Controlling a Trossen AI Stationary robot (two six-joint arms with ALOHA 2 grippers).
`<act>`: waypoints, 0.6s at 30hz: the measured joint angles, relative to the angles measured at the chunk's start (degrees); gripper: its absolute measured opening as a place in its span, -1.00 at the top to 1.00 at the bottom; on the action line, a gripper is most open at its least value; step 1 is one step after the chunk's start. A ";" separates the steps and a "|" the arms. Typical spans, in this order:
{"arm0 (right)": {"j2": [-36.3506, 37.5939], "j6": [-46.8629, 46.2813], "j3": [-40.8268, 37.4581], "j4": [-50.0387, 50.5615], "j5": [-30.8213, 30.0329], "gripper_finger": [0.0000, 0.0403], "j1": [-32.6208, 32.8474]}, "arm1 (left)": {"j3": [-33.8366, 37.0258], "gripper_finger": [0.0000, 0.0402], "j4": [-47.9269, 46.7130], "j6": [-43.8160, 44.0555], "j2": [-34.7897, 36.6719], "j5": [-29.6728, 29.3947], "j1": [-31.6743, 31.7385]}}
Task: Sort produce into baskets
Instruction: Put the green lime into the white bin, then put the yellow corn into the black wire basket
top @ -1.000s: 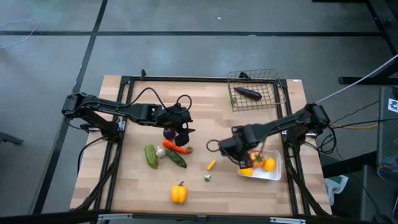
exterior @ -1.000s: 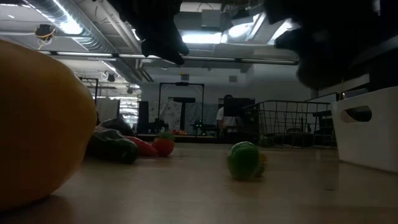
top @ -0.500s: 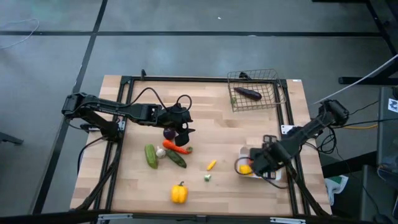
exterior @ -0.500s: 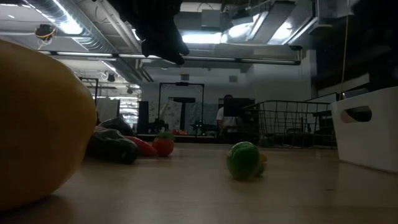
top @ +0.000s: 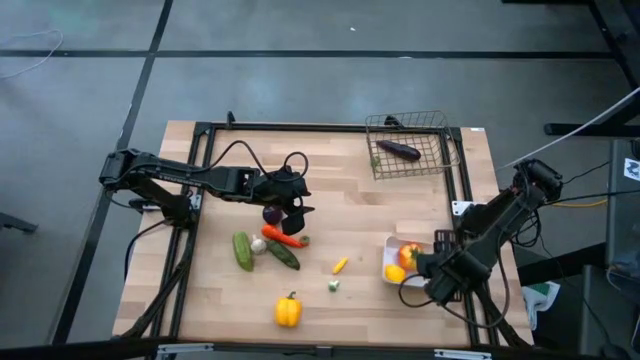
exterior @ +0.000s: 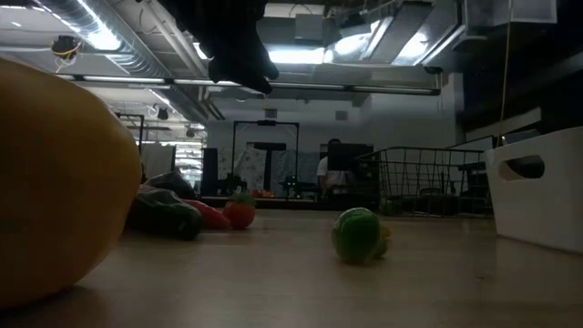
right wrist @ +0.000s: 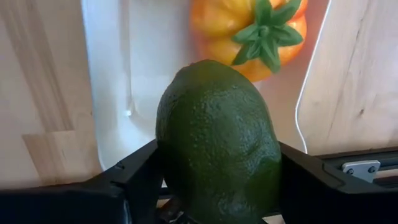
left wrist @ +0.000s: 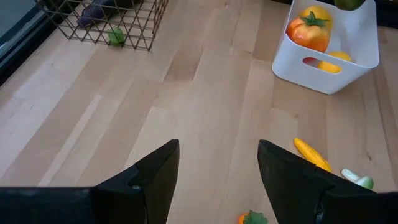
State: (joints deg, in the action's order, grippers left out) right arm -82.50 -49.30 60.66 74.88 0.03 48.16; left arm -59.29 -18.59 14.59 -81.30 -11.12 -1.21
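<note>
Above the shallow white plastic tray (right wrist: pixel 106 93), the right end effector (right wrist: pixel 217 205) clamps a dark green, pebbly avocado-shaped toy (right wrist: pixel 217 143) across its widest part; it looks light, rigid and slippery.

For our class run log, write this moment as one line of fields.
task: sort produce | right gripper: shut on green avocado, above white tray | left gripper: open, hovering mid-table | tray holds: orange tomato

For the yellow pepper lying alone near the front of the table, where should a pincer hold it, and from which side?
Judging by the high view, grip the yellow pepper across its rounded body, below the stem, coming straight down from above. It sits apart from other produce, so both flanks look free for the fingers.
</note>
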 joint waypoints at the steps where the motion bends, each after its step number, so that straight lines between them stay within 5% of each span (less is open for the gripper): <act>1: 0.00 0.01 0.00 -0.04 0.00 -0.30 -0.02 | 0.00 -0.07 0.00 -0.01 0.00 0.01 0.00; 18: -0.03 0.25 0.05 1.20 1.19 -0.74 -1.69 | 0.00 -0.07 0.41 0.60 0.00 -0.01 0.00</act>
State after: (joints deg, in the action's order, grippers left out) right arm -82.53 -49.05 60.71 76.08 1.22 46.47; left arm -59.29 -18.18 15.19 -81.30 -11.14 -1.21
